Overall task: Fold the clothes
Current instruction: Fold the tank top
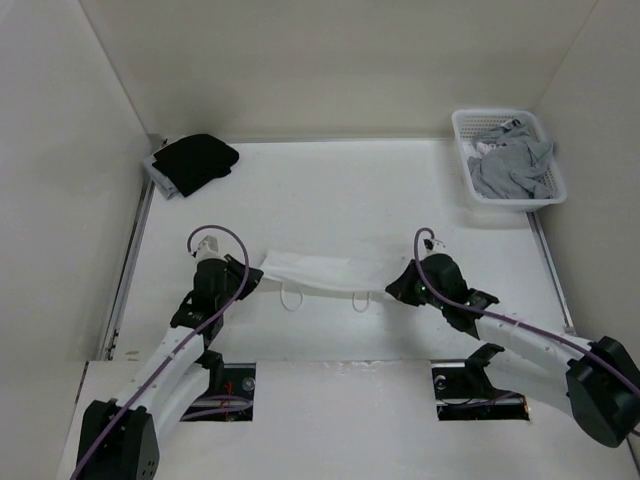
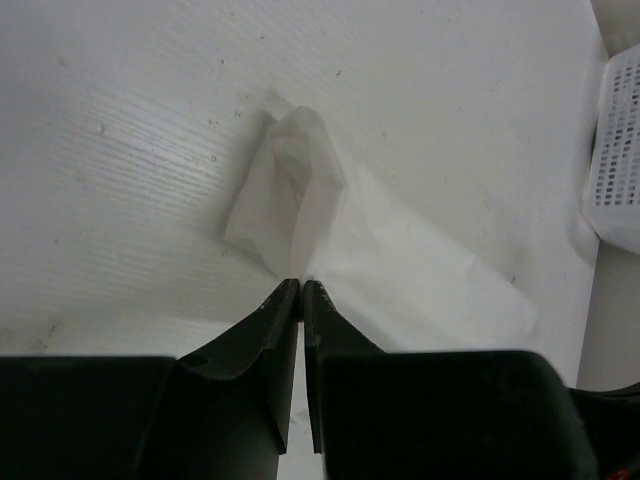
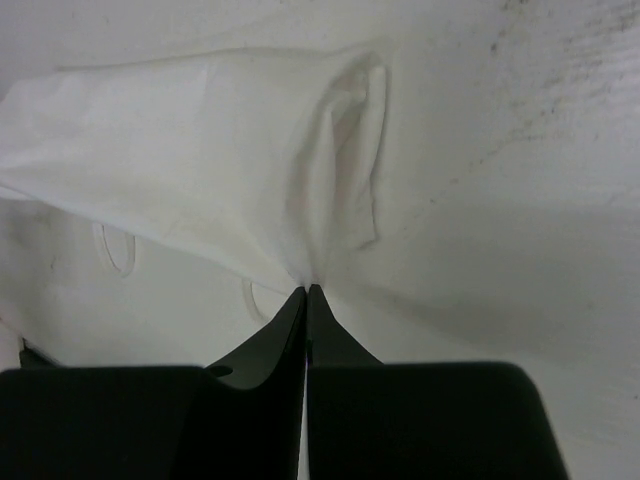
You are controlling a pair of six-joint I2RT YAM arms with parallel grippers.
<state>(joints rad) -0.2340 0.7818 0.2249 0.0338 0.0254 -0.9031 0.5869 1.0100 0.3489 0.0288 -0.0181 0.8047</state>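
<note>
Mid-fold, the left tool (image 2: 301, 283) and right tool (image 3: 307, 288) each pinched an end of the top (image 1: 320, 268) near the surface's (image 1: 350, 190) near edge; the next move probably called for lowering both ends together.

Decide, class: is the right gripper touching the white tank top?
Touching. The right wrist view shows the right gripper shut, with the white tank top pinched at its tips.
</note>
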